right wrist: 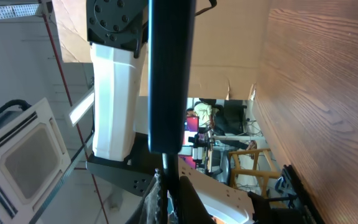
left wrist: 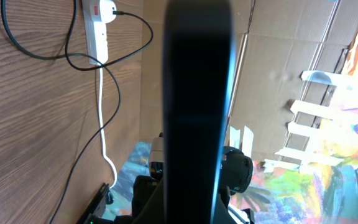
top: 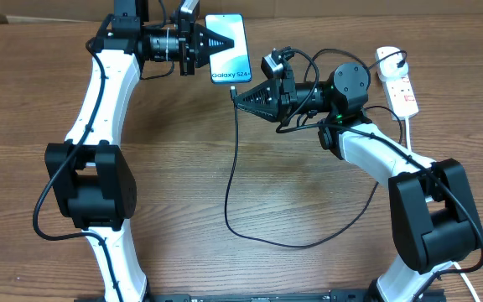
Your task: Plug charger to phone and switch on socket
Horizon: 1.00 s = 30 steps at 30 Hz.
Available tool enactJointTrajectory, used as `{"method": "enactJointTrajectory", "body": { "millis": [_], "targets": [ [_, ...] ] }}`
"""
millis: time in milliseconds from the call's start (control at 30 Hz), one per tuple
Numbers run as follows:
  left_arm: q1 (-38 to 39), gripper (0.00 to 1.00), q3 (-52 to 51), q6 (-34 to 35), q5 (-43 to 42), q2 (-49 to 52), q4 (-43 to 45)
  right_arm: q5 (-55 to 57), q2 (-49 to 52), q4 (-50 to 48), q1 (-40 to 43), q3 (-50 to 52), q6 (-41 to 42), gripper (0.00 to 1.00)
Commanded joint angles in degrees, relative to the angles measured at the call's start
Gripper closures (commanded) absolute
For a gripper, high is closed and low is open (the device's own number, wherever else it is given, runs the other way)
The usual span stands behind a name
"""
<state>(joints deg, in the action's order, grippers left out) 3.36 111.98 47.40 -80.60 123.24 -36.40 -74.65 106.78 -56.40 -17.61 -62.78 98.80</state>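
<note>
The phone (top: 231, 44) is held off the table at the back, screen up, with "Galaxy S24+" along its near short end. My left gripper (top: 218, 42) is shut on its left edge; in the left wrist view the phone (left wrist: 197, 93) is a dark upright bar. My right gripper (top: 236, 93) is shut on the charger (top: 230, 168) at its connector tip, which touches the phone's (right wrist: 169, 74) near end. Whether the tip is seated I cannot tell. The black cable loops over the table to the socket (top: 399, 82), a white strip at the far right, also in the left wrist view (left wrist: 98, 34).
A white plug (top: 389, 57) sits in the socket's far end with the black cable leaving it. The socket's thick white cord (left wrist: 103, 118) runs toward the table's right edge. The slack cable loop (top: 309, 243) lies between the two arm bases.
</note>
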Motion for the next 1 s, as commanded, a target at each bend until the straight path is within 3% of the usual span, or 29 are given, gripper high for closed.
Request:
{"method": "enactJointTrajectory", "body": {
  "millis": [0,967],
  "targets": [
    [-0.2,0.96,0.57,-1.6,-2.64,0.0,-0.81,0.94,-0.15,-0.55,0.22,-0.72,0.22,0.96],
    [-0.22,0.96,0.57,-4.11,-3.54,0.02,-2.4,0.26,-0.15,0.48,0.09,-0.7,0.17,0.96]
  ]
}}
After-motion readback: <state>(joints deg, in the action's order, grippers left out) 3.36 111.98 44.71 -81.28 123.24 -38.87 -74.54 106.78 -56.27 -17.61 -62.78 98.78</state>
